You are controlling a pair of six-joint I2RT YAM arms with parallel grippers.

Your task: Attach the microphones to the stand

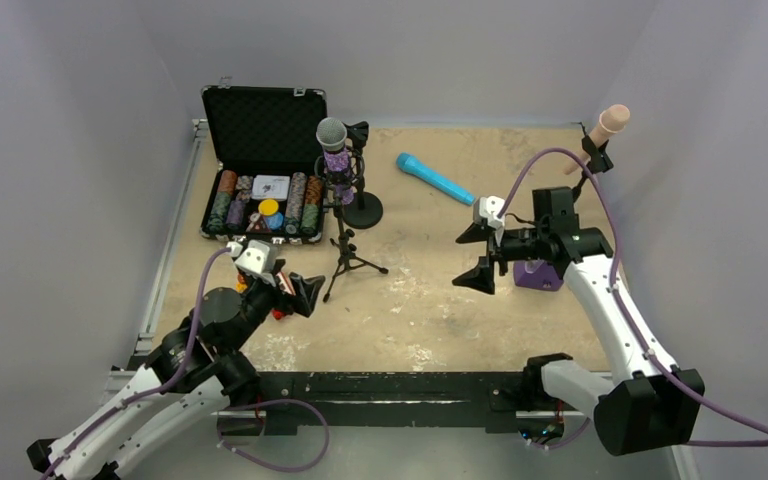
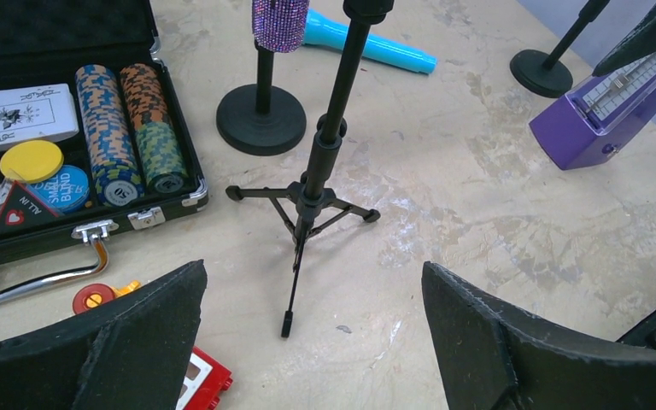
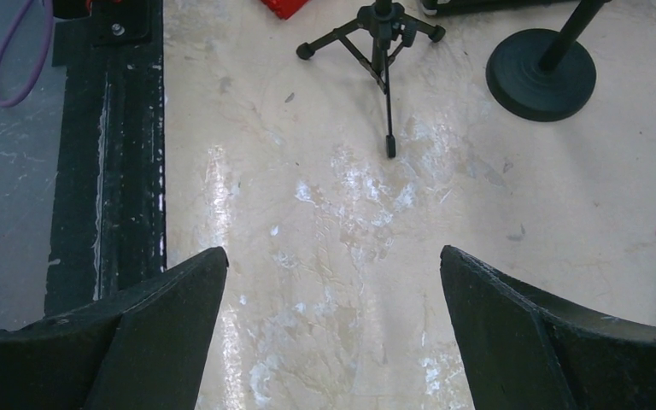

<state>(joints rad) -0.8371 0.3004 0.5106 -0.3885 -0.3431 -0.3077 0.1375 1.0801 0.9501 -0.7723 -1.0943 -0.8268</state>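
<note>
The left tool (image 1: 300, 296) is seen with its jaws spread wide and nothing held between them, well above the near left part of the surface (image 1: 410, 300). From the left wrist view, the same tool (image 2: 312, 273) is pointed at the feet of a black tripod stand (image 2: 303, 201). A small red block (image 2: 203, 383) is found just beside its left finger.

The right tool (image 1: 474, 260) is likewise held open and empty, turned toward the middle of the surface. In its own wrist view, bare surface is framed between its fingers (image 3: 171, 316).

Beyond the tripod stand, a round-base stand (image 1: 363, 210) is placed close behind it. The purple microphone (image 1: 336, 155) is held upright there, its silver head on top. Which of the two stands carries it cannot be told.

The blue microphone (image 1: 435, 178) is laid flat on the surface, apart from every stand, between the round-base stand and the right tool. The pink microphone (image 1: 607, 124) is clipped, tilted, at the top of a third stand (image 1: 592, 160) at the far right edge.

A purple metronome (image 1: 538, 276) is set just behind the right tool. An open case (image 1: 260, 130) of poker chips is lying at the far left.
</note>
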